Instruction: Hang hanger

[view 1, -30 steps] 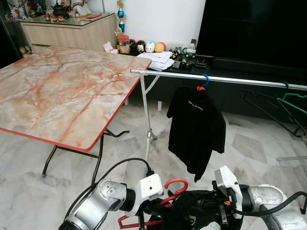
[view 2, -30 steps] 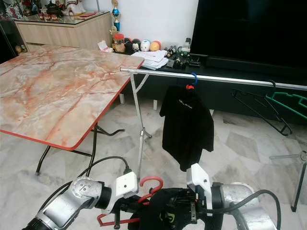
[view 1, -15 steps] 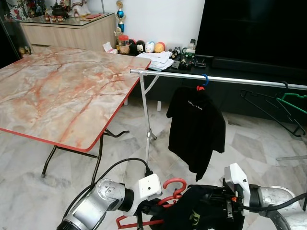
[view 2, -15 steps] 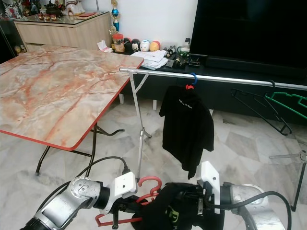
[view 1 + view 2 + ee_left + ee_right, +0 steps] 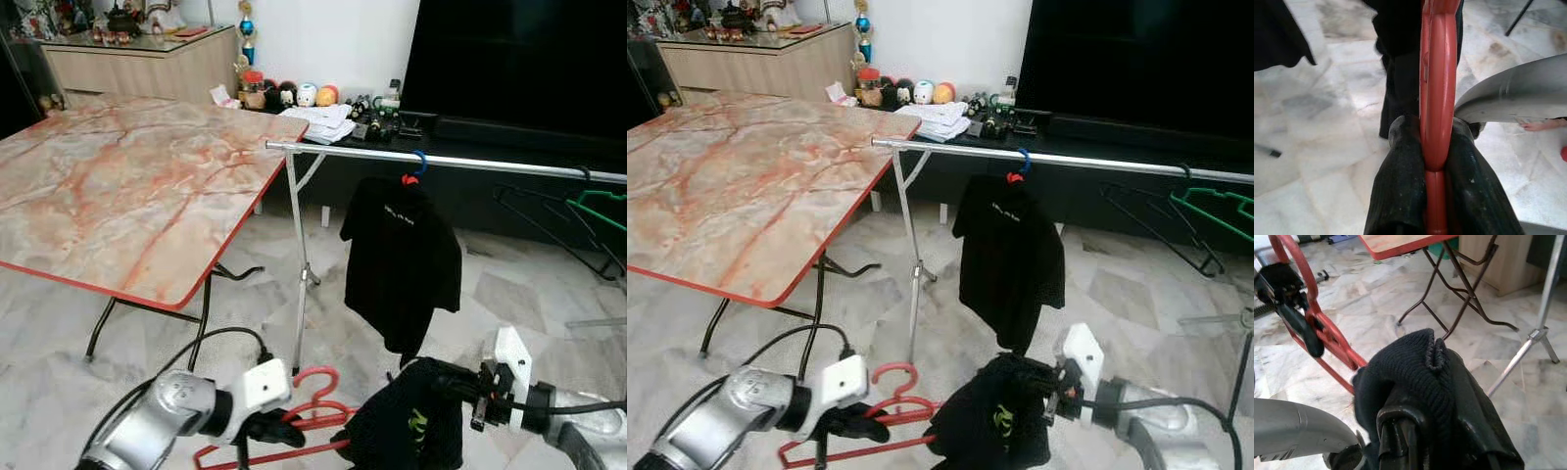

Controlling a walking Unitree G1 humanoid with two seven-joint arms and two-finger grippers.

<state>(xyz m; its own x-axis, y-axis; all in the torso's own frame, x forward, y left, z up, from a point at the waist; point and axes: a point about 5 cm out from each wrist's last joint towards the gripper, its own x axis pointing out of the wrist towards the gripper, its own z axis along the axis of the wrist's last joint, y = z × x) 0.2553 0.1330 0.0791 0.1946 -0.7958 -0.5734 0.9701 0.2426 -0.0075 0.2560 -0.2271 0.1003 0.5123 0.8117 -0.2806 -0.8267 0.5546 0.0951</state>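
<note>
Both arms low, forearms angled inward. Left gripper fingers clamped on red hanger. Right gripper closed on black shirt collar.

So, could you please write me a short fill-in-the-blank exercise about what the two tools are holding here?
1. The left tool is shut on a ____ hanger.
2. The right tool grips a ____ garment.
3. A black shirt hangs from the metal ____.
4. The marble-patterned table has a ____ edge.

Missing words: red; black; rail; red
</note>
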